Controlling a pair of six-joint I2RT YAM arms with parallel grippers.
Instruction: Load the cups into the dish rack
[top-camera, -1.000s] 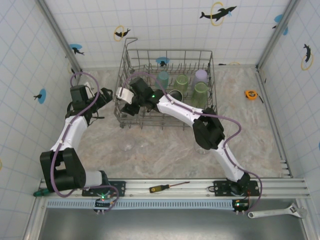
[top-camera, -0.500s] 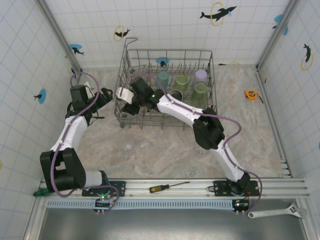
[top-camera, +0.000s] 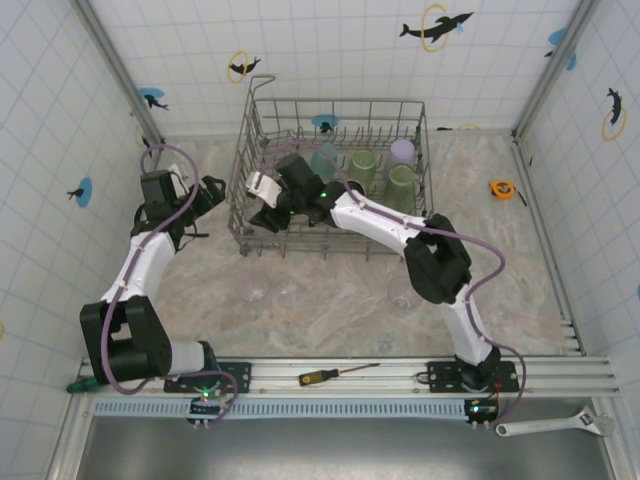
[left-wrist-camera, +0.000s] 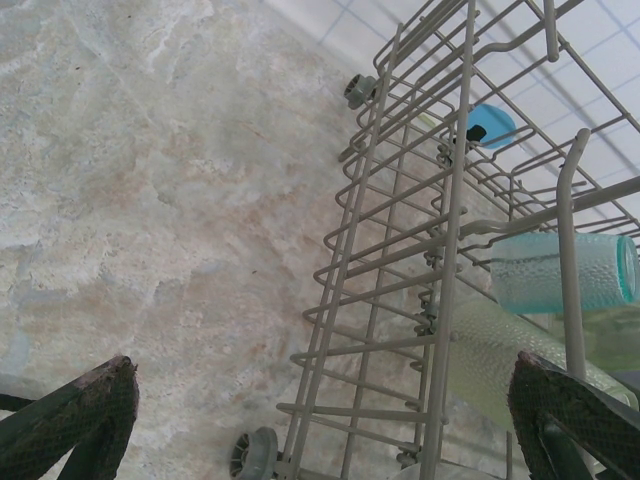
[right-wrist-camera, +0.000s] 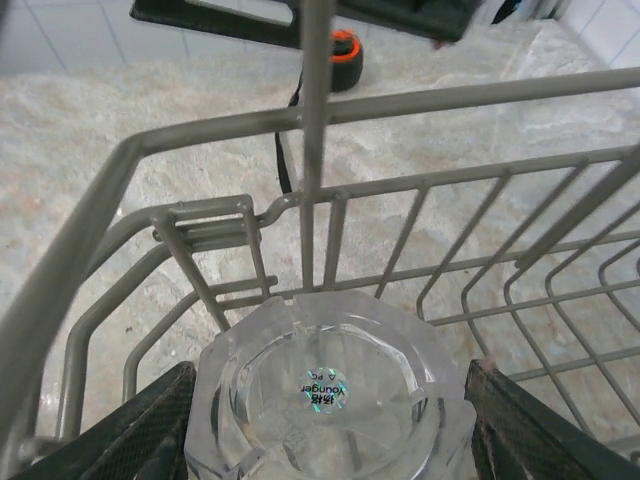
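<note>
The right gripper (right-wrist-camera: 325, 425) has its two dark fingers (right-wrist-camera: 140, 430) pressed against either side of a clear glass (right-wrist-camera: 325, 400). It holds the glass near its thick base, and the round sticker on the underside faces the wrist. From above, that gripper (top-camera: 270, 200) and its clear glass (top-camera: 258, 184) sit inside the left end of the dish rack (top-camera: 340, 101), just within the left wall and above the tines. The rack's corner wires (right-wrist-camera: 300, 150) stand right behind the glass. Further along the rack, toward its right side, a teal cup (top-camera: 325, 158) stands next to two pale green cups (top-camera: 362, 163), with a lavender cup (top-camera: 403, 152) at the far right corner. Outside the rack's left wall, the left gripper (top-camera: 212, 190) hangs over the marbled table (top-camera: 320, 285) with its jaws spread wide and nothing between them. Its wrist camera looks through the rack wires (left-wrist-camera: 400, 300) at the teal cup (left-wrist-camera: 560, 270). An orange tape measure (top-camera: 502, 188) lies well off to the right.
</note>
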